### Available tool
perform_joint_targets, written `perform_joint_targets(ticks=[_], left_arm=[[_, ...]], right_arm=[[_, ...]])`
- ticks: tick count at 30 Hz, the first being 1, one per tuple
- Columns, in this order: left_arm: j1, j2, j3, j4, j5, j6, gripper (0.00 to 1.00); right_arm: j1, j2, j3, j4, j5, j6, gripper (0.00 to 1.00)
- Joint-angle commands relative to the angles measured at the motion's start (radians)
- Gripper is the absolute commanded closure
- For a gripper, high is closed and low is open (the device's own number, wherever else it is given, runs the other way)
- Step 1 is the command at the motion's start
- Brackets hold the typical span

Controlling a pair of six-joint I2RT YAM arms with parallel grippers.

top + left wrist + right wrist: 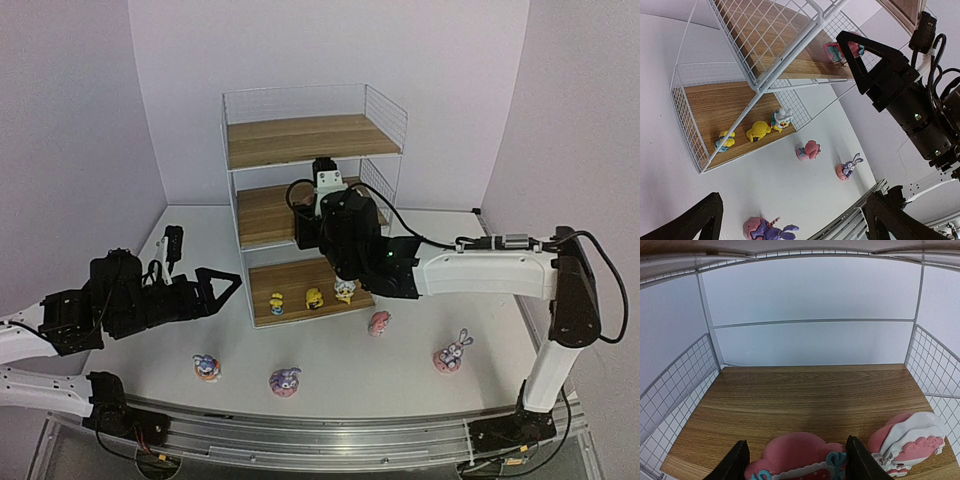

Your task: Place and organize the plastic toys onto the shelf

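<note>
You're in a robotics lab cell: plain pale walls (70, 120) box in a white table (400, 375), two robot arms (480, 272) stand bolted to a metal rail (330, 440) on its near edge, black cables (400, 215) trail along them, and a wire shelf (310, 140) with small toys (314, 298) sits mid-table.

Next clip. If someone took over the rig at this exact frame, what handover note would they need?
Left gripper: open, empty, over the table left of the shelf.
Right gripper: inside the middle tier, shut on a pink toy.
Done: three yellow toys on the bottom board; second pink toy on the middle board.
Left: set down the held one, then shelve the third pink toy and three bunnies from the table.
</note>
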State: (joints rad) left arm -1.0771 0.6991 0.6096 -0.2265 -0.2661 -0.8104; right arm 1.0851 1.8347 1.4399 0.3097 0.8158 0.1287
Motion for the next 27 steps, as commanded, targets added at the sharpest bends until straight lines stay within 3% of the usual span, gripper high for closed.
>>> perform_joint_targets(ticks=[1,27], left_arm=[[0.000,-0.021,-0.004,0.026,-0.019,0.010,0.00],[0.000,-0.052,-0.002,0.004,-0.030,0.011,0.00]], right_arm=[[-0.006,0.015,0.017,-0.021,0.013,0.021,0.56],[-0.006,0.020,0.008,-0.050,0.017,0.046,0.31]])
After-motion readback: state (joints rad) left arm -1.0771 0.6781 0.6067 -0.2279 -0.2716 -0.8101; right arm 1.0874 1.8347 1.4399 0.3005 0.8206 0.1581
